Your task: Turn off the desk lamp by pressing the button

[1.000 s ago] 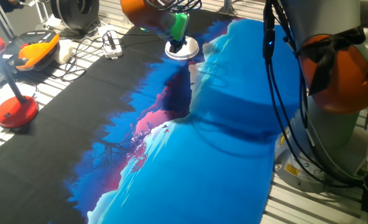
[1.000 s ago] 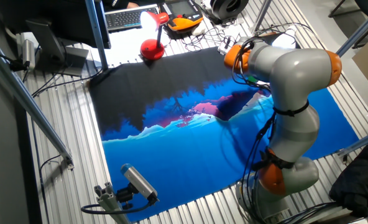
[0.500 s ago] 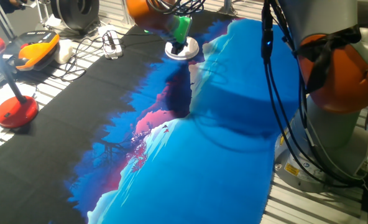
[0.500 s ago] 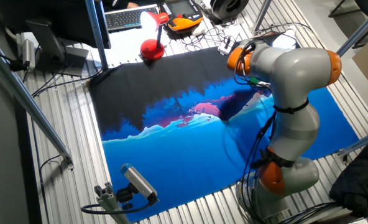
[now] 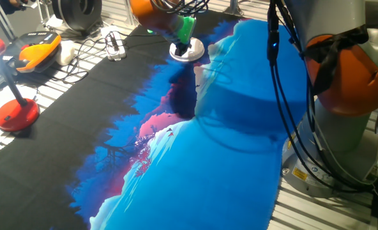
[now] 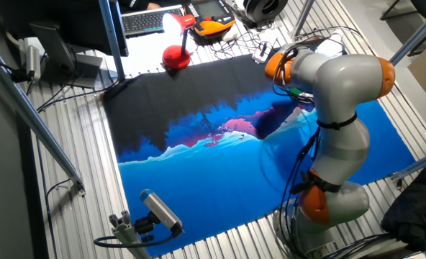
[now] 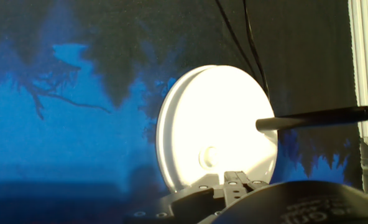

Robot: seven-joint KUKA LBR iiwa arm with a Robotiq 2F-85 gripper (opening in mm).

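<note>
From my hand view, my gripper (image 7: 235,180) fills the bottom edge as a dark housing, poised right over the desk lamp (image 7: 216,127). Its flat white disc base glows brightly, with a small round raised spot (image 7: 207,156) near the edge closest to me. The lamp's thin dark pole (image 7: 321,117) crosses in from the right, ending over the disc. My fingers are pressed together.

In one fixed view my green-tipped hand (image 5: 184,33) hangs just above that white disc (image 5: 188,51) at the far edge of the printed cloth (image 5: 227,140), blue with a pink patch and black beyond it. My grey and orange arm (image 5: 332,70) and its hanging cables (image 5: 285,108) crowd the right side.

Farther off, well apart from the disc, a red round-based lamp (image 5: 16,115) with a black stem stands at the left. Behind it lie an orange and black device (image 5: 39,50) and black cords (image 5: 112,45).

The other fixed view shows the slatted metal table (image 6: 76,151), the red lamp lit, a keyboard (image 6: 142,21) beyond it, and a silver cylinder (image 6: 159,208) on a mount at the table's near edge.
</note>
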